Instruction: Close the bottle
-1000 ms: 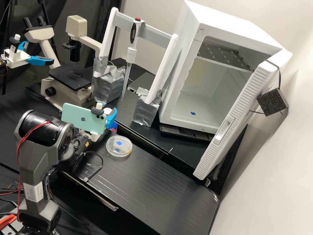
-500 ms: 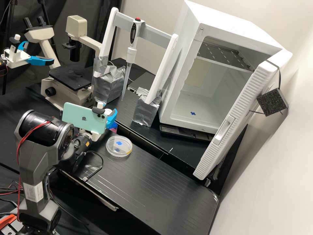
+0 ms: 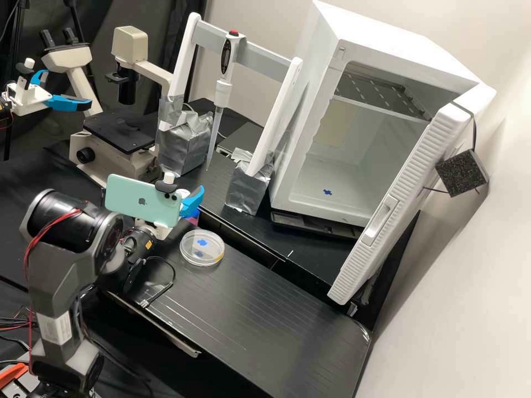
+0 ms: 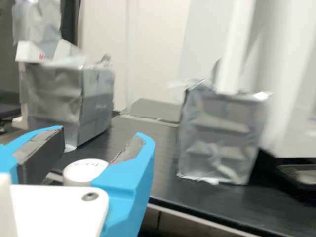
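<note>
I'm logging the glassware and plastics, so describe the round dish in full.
The dish is round, shallow and see-through, probably clear plastic or glass. It bears a bright blue mark near its middle, with a darker blue patch beside that, and a yellow-orange strip along its side. It lies flat on the bench, its only visible contact.

White cap [image 4: 83, 171], blue fingers [image 3: 192, 203]

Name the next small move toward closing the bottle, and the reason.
Probably centre the open tool on the white cap before squeezing: in the wrist view its fingers stand apart, one partly covers the cap, and a gap shows between the cap and the other, so it is not gripped.
</note>
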### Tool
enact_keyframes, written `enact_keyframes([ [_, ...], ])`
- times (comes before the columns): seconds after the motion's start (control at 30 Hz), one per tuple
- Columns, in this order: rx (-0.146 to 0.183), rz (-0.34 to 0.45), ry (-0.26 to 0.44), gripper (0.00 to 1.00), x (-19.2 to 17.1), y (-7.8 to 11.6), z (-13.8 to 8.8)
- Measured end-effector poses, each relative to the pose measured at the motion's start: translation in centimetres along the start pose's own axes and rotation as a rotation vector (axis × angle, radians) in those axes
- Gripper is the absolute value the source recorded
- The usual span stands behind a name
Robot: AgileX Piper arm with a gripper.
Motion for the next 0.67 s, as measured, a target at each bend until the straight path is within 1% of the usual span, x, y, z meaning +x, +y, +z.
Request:
enact_keyframes([
  [0.17,0.047,0.091,0.001,1.0,-2.1,2.2,0.1],
  [0.2,0.061,0.129,-0.001,1.0,-2.7,2.9,0.1],
  [0.3,0.069,0.184,0.0,1.0,-3.8,3.9,0.0],
  [0.43,0.09,0.244,0.003,1.0,-5.0,4.9,0.1],
  [0.47,0.102,0.258,0.005,1.0,-5.3,5.1,0.1],
  [0.5,0.12,0.267,0.01,1.0,-5.5,5.3,0.1],
  [0.53,0.146,0.277,0.01,1.0,-5.8,5.5,0.2],
  [0.6,0.179,0.291,0.012,1.0,-6.0,5.7,0.3],
  [0.67,0.199,0.293,0.013,1.0,-6.1,5.7,0.3],
])
